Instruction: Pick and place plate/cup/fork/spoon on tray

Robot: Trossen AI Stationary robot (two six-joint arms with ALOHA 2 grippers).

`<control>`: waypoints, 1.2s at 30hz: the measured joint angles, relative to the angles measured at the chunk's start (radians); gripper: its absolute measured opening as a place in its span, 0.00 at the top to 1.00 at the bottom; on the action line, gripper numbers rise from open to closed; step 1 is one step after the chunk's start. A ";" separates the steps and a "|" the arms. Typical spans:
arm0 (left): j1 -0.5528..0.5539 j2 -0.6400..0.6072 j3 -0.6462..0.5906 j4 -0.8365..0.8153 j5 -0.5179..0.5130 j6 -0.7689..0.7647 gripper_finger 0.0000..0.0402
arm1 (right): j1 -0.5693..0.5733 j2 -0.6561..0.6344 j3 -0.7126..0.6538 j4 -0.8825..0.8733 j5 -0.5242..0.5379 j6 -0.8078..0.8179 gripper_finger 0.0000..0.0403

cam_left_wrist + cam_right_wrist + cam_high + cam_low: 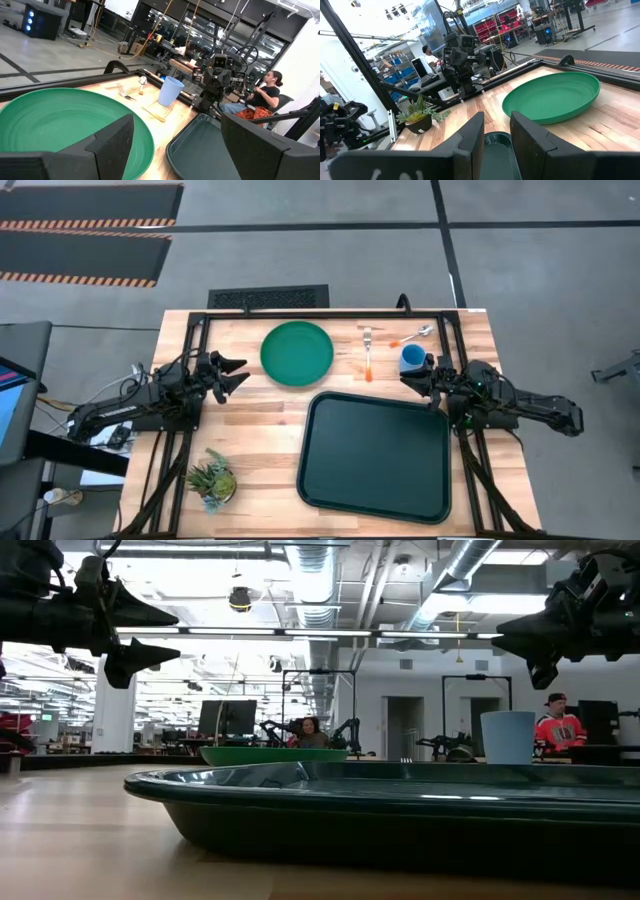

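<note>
The green plate (297, 353) lies flat on the table at the far middle. To its right lie the orange-handled fork (368, 352) and spoon (415, 335). The blue cup (412, 358) stands upright just beyond the dark tray's (312, 450) far right corner. My left gripper (243, 373) is open and empty, raised above the table just left of the plate (60, 120). My right gripper (405, 377) hovers over the tray's far right corner, on the near side of the cup. Its fingers (475, 132) stand a little apart and hold nothing.
A small potted plant (212, 478) stands at the table's near left. A black frame rail (300, 311) runs along the far edge. People sit in the room beyond the table (556, 725).
</note>
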 joint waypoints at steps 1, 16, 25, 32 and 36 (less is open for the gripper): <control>0.000 0.000 0.000 0.000 0.000 0.000 0.29 | 0.000 0.000 0.000 0.000 0.000 0.000 0.70; 0.000 0.000 0.000 0.000 -0.001 0.000 0.29 | 0.000 0.000 0.000 0.000 0.000 0.000 0.70; 0.000 0.000 0.000 0.008 -0.039 -0.001 0.29 | 0.000 0.000 0.000 0.000 0.000 0.000 0.70; 0.000 0.000 0.000 0.045 -0.077 -0.212 0.29 | 0.000 0.000 0.000 0.000 0.001 0.000 0.70; 0.000 0.000 0.000 0.051 -0.177 -0.461 0.29 | 0.000 0.000 0.000 0.001 0.003 0.076 0.70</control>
